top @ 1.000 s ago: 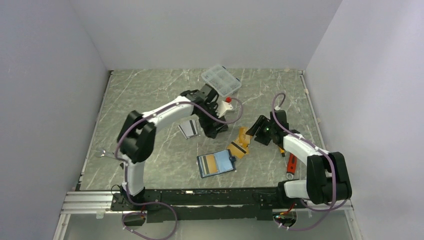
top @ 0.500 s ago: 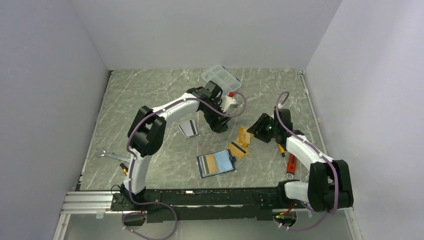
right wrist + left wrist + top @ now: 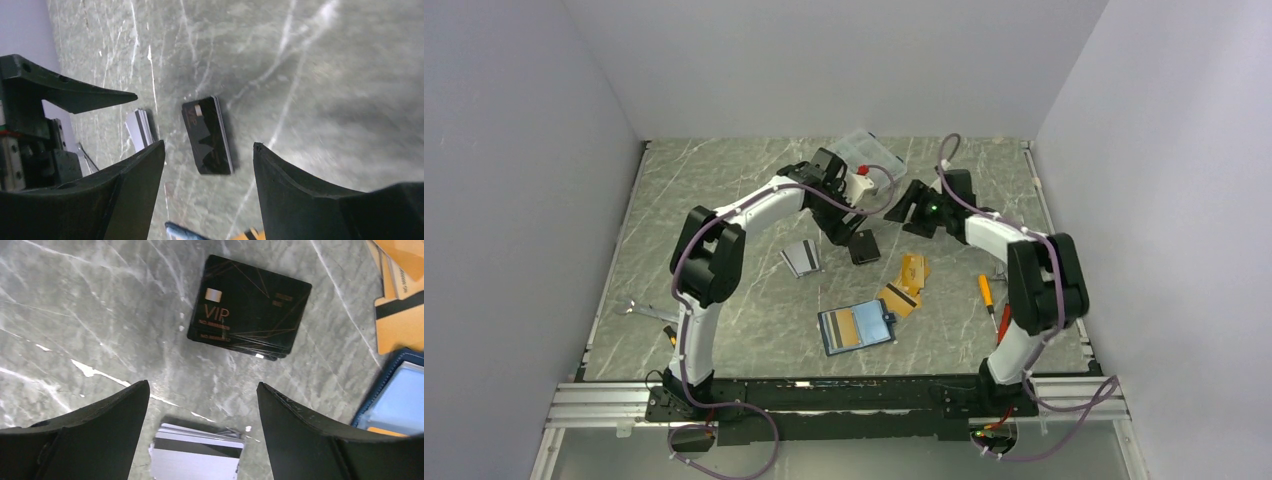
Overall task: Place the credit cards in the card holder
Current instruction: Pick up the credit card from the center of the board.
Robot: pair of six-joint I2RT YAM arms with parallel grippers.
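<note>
1. My left pincer [image 3: 202,390] is spread wide and empty. It has lifted back off the black card [image 3: 250,307], which lies flat on the worktop [image 3: 75,300].
2. My right pincer [image 3: 209,145], also spread, has swung from the orange cards [image 3: 909,285] towards it.
3. The card holder [image 3: 856,327] lies open near the bases. I judge the right arm takes this pick.

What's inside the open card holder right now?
An orange-gold card shows inside the card holder, lying against its light-blue lining. Whether more cards are tucked beneath it or deeper in the slots cannot be seen from above.
</note>
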